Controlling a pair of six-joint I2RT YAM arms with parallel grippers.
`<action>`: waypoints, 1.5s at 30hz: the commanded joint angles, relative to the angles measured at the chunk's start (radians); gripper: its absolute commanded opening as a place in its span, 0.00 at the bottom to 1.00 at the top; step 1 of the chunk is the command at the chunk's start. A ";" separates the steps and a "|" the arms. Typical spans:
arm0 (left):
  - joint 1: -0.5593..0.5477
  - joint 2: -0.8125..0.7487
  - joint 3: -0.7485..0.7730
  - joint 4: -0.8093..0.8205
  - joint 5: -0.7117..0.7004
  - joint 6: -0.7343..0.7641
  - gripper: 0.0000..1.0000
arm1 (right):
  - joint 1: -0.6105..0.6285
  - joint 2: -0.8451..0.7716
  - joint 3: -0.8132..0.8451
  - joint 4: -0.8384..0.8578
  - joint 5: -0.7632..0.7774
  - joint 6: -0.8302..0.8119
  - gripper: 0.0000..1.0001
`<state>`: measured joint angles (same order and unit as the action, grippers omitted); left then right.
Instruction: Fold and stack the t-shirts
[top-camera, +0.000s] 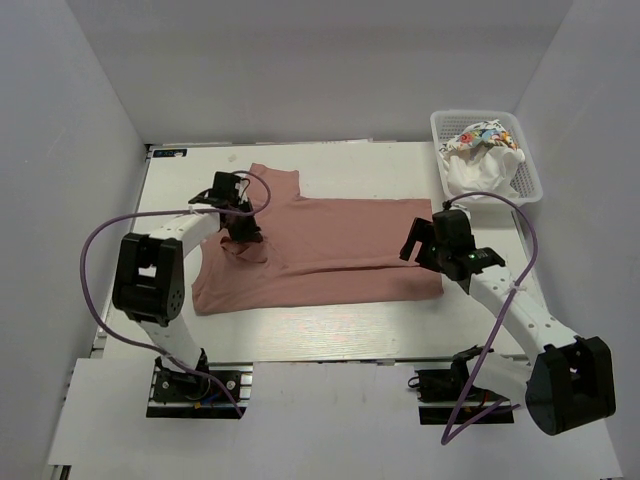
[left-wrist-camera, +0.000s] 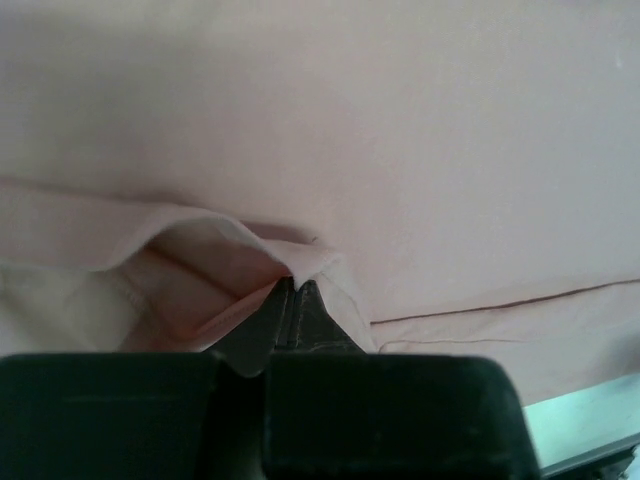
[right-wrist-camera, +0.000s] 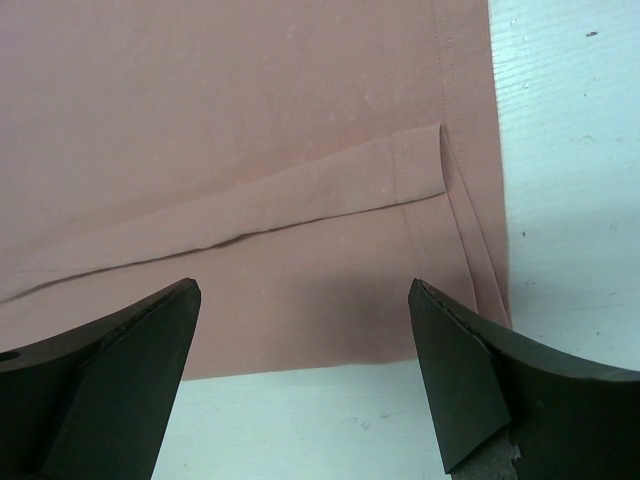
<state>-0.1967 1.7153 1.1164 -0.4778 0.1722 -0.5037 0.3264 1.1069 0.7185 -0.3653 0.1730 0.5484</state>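
Note:
A dusty pink t-shirt (top-camera: 330, 250) lies spread across the middle of the table, partly folded lengthwise. My left gripper (top-camera: 243, 232) is shut on a fold of the pink cloth (left-wrist-camera: 290, 262) near the shirt's left end, pinching it between closed jaws. My right gripper (top-camera: 418, 248) is open and empty, hovering over the shirt's right hem corner (right-wrist-camera: 440, 210), one finger to each side of it. A white t-shirt (top-camera: 478, 172) and one with multicoloured print (top-camera: 478, 136) lie crumpled in the basket.
The white lattice basket (top-camera: 530, 165) stands at the back right corner. Purple cables loop beside both arms. The white table (top-camera: 330, 335) shows in front of the shirt. Grey walls enclose the table.

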 joint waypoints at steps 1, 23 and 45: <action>-0.018 0.030 0.080 0.008 0.061 0.083 0.00 | -0.007 0.008 0.044 -0.004 -0.006 -0.016 0.90; -0.075 0.045 0.321 -0.118 -0.039 0.180 1.00 | -0.007 0.033 0.018 0.026 -0.082 -0.036 0.90; -0.064 0.128 0.163 0.054 -0.033 0.112 1.00 | -0.009 0.062 0.010 0.045 -0.107 -0.044 0.90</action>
<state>-0.2657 1.8240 1.1748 -0.4919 0.1173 -0.4240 0.3210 1.1763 0.7204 -0.3412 0.0525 0.5049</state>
